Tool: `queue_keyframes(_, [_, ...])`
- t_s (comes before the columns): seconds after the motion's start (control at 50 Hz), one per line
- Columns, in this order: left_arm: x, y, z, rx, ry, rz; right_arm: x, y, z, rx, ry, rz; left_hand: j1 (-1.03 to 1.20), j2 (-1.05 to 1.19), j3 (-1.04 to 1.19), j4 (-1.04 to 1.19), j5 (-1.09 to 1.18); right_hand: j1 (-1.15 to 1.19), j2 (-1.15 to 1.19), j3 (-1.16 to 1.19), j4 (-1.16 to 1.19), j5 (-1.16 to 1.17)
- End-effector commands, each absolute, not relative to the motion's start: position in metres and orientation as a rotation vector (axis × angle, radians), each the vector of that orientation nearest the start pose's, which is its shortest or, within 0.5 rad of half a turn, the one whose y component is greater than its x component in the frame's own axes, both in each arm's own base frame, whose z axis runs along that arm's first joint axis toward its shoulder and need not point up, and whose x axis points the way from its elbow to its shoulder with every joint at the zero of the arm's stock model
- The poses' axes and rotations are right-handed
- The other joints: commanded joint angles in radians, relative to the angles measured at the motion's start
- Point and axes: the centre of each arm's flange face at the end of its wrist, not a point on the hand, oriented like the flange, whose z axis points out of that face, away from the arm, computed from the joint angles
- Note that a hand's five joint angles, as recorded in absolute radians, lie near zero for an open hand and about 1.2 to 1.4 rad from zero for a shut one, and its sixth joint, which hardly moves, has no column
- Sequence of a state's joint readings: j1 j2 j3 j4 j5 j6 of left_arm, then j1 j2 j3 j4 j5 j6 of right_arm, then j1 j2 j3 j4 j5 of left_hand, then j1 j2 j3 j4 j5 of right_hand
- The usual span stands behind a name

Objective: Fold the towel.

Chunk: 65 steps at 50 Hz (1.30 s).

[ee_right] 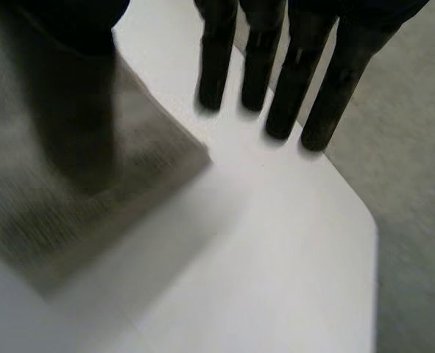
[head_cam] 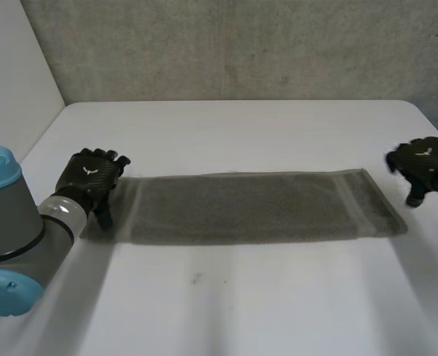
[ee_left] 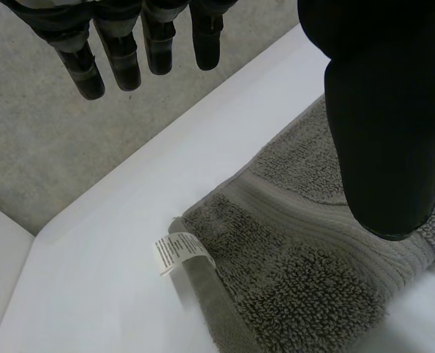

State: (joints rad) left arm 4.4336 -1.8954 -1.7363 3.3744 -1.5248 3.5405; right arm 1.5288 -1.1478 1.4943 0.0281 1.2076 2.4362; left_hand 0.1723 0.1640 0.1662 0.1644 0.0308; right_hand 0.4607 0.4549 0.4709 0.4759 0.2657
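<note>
Grey terry towel (head_cam: 256,208), folded into a long narrow strip, lies flat across the middle of the white table (head_cam: 226,133) in the head view. The left hand (head_cam: 91,174) sits at the strip's left end with its fingers spread and its thumb reaching down over the short edge. The right hand (head_cam: 425,165) is just off the strip's far right corner, over bare table, and clasps nothing.

From the left wrist, the left hand (ee_left: 383,125) is wide open. Its fingers (ee_left: 121,62) are straight and hang clear beyond the towel's (ee_left: 313,257) corner, and its thumb is stretched out above the ribbed band of the cloth. Nothing is pinched between them. A small white care label (ee_left: 174,254) sticks out from the corner hem onto the table (ee_left: 114,294).

From the right wrist, the right hand (ee_right: 276,66) is likewise open. Its fingers are straight and side by side, aimed at the bare table (ee_right: 261,257) just beside the towel's (ee_right: 77,184) corner. Its thumb is over the cloth. The fingertips do not meet the tabletop.
</note>
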Motion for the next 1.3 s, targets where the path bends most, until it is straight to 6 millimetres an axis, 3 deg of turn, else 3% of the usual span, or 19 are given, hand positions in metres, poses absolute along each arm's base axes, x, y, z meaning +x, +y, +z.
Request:
queue_keyframes(0.02, [-0.221, -0.28, 0.179, 0.857, 2.299, -1.903, 0.153, -0.346, 0.172, -1.133, 2.402, -1.778, 0.002, 0.011, 0.008, 0.01, -0.031, -0.286, -0.28, -0.296, -0.301, -0.266])
queue_keyframes(0.06, [-0.221, -0.28, 0.18, 0.849, 2.306, -1.909, 0.149, -0.343, 0.158, -1.128, 2.384, -1.758, 0.002, 0.011, 0.008, 0.01, -0.031, -0.286, -0.28, -0.296, -0.301, -0.266])
queue_keyframes(0.22, [-0.222, -0.279, 0.185, 0.76, 2.371, -1.964, 0.141, -0.341, 0.138, -1.107, 2.385, -1.74, 0.002, 0.011, 0.008, 0.01, -0.031, -0.182, -0.176, -0.192, -0.197, -0.162])
queue_keyframes(0.48, [-0.225, -0.277, 0.187, 0.784, 2.402, -2.001, 0.14, -0.346, 0.127, -1.107, 2.383, -1.751, 0.002, 0.011, 0.008, 0.01, -0.031, 0.202, 0.208, 0.192, 0.187, 0.223])
queue_keyframes(0.66, [-0.225, -0.277, 0.187, 0.783, 2.405, -1.997, 0.14, -0.349, 0.121, -1.109, 2.383, -1.745, 0.002, 0.011, 0.008, 0.01, -0.031, 0.282, 0.288, 0.272, 0.267, 0.302])
queue_keyframes(0.7, [-0.225, -0.277, 0.187, 0.783, 2.403, -1.999, 0.14, -0.349, 0.121, -1.108, 2.382, -1.744, 0.002, 0.011, 0.008, 0.01, -0.031, 0.51, 0.515, 0.499, 0.494, 0.53])
queue_keyframes(0.72, [-0.225, -0.277, 0.187, 0.783, 2.403, -1.999, 0.14, -0.349, 0.121, -1.108, 2.382, -1.744, 0.002, 0.011, 0.008, 0.01, -0.031, 0.511, 0.517, 0.501, 0.496, 0.531])
queue_keyframes(0.76, [-0.225, -0.277, 0.187, 0.783, 2.403, -1.999, 0.139, -0.35, 0.121, -1.107, 2.38, -1.748, 0.002, 0.011, 0.008, 0.01, -0.031, 0.933, 0.939, 0.923, 0.918, 0.954])
queue_keyframes(0.88, [-0.225, -0.277, 0.187, 0.786, 2.404, -1.997, 0.138, -0.353, 0.122, -1.105, 2.38, -1.755, 0.002, 0.011, 0.008, 0.01, -0.031, 0.936, 0.941, 0.925, 0.92, 0.956])
queue_keyframes(1.14, [-0.224, -0.277, 0.186, 0.783, 2.405, -1.994, 0.094, -0.368, 0.126, -1.072, 2.468, -1.789, 0.002, 0.011, 0.008, 0.01, -0.031, 0.936, 0.941, 0.925, 0.92, 0.956])
queue_keyframes(1.18, [-0.224, -0.278, 0.186, 0.781, 2.407, -1.992, 0.067, -0.378, 0.134, -1.017, 2.529, -1.816, 0.002, 0.011, 0.008, 0.01, -0.031, 0.936, 0.941, 0.925, 0.92, 0.956])
queue_keyframes(1.2, [-0.224, -0.278, 0.186, 0.781, 2.407, -1.992, 0.067, -0.378, 0.134, -1.016, 2.53, -1.816, 0.002, 0.011, 0.008, 0.01, -0.031, 0.936, 0.941, 0.925, 0.92, 0.956])
queue_keyframes(1.24, [-0.224, -0.278, 0.186, 0.78, 2.405, -1.994, 0.038, -0.384, 0.141, -0.943, 2.607, -1.801, 0.002, 0.011, 0.008, 0.01, -0.031, 0.936, 0.941, 0.925, 0.92, 0.956])
queue_keyframes(1.3, [-0.223, -0.278, 0.187, 0.778, 2.403, -1.995, 0.021, -0.386, 0.15, -0.939, 2.658, -1.785, 0.002, 0.011, 0.008, 0.01, -0.031, 0.936, 0.941, 0.925, 0.92, 0.956])
